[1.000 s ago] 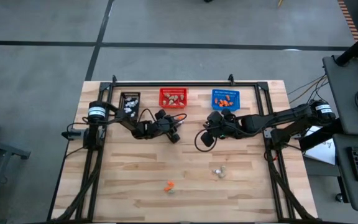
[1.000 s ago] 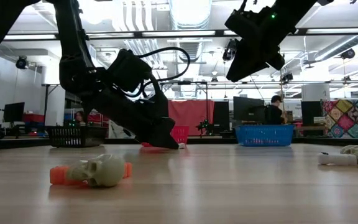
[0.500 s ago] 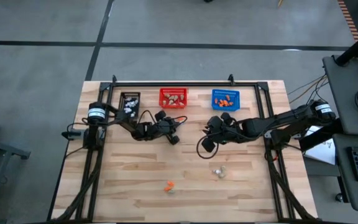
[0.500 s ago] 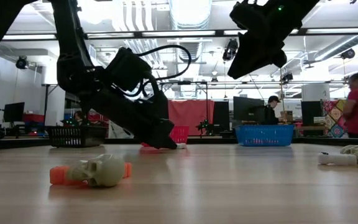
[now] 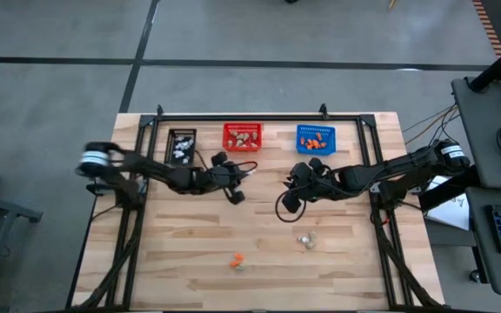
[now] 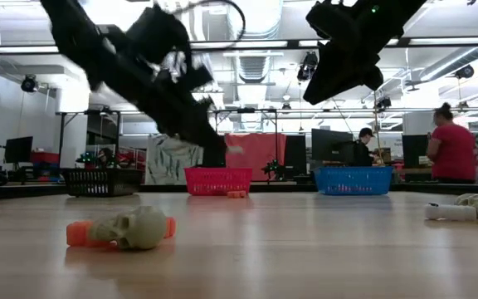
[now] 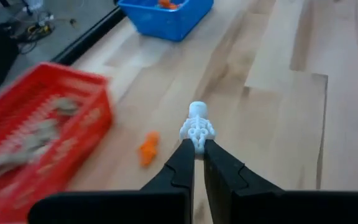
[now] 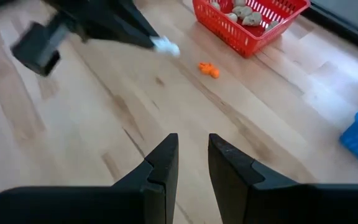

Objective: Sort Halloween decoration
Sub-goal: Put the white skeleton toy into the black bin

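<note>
A tiny white skeleton trinket [image 7: 196,127] sticks out past the tips of my left gripper [image 7: 195,154], which is shut on it above the table, near the red basket [image 5: 243,136]. The low view shows it in the air at the gripper's tip [image 6: 234,149]. A small orange trinket [image 7: 148,149] lies on the table in front of the red basket. My right gripper [image 8: 193,163] hangs open high over the table's middle right, with nothing between its fingers. Near the front edge lie an orange piece with a beige skull [image 6: 131,228] and beige pieces [image 5: 307,239]. My left gripper pinches the skeleton's lower end [image 7: 197,144] between its two fingertips. The fingers slant downward, coming from the table's left. The skeleton's ribs and head stick out beyond the tips, and it is lifted clear of the table.
Three mesh baskets stand in a row at the far edge: black [image 5: 182,143], red, and blue [image 5: 315,139], each holding trinkets. Black rails [image 5: 381,217] frame the table's sides. Bare wood spreads between the arms and the front edge. People show in the room behind.
My left gripper has risen from the tabletop and drawn back a little toward the table's left, carrying the white skeleton, which lay on the wood at its tips and is now lifted clear.
</note>
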Controlling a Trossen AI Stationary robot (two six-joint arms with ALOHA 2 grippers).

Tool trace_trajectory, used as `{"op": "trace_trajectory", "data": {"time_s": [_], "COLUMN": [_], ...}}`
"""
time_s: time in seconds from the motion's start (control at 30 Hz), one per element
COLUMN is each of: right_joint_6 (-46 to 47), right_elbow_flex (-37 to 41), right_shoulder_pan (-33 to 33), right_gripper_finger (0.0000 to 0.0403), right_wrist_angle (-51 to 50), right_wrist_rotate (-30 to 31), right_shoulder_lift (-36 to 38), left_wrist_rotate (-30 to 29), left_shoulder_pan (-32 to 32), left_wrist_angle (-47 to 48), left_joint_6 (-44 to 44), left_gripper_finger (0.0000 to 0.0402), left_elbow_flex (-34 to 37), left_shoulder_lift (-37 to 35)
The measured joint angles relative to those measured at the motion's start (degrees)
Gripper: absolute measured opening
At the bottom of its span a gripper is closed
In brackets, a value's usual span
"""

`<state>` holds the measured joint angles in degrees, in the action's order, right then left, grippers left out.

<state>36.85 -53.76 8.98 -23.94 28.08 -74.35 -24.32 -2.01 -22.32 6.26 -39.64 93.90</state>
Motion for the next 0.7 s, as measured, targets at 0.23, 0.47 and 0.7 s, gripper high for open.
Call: {"op": "trace_trajectory", "data": {"time_s": [0.23, 0.47, 0.7], "right_joint_6": [7.66, 3.57, 1.76], "right_elbow_flex": [-3.80, -4.78, -4.00], "right_shoulder_pan": [-2.22, -2.18, -1.74], "right_gripper_finger": [0.0077, 0.0077, 0.0077], "right_wrist_angle": [3.55, 3.25, 3.14], "right_wrist_rotate": [-3.99, -4.07, -4.32], "right_shoulder_lift": [-0.27, -0.72, -0.76], "left_wrist_rotate": [-2.16, -2.85, -7.20], "left_shoulder_pan": [-0.04, -2.78, -9.97], "left_wrist_angle": [20.73, 40.30, 64.71], "left_joint_6": [-0.95, 2.08, 13.84], "left_gripper_finger": [0.0000, 0.0000, 0.0000], "left_elbow_flex": [0.00, -0.82, -3.21], "left_shoulder_lift": [-22.34, -41.50, -51.14]}}
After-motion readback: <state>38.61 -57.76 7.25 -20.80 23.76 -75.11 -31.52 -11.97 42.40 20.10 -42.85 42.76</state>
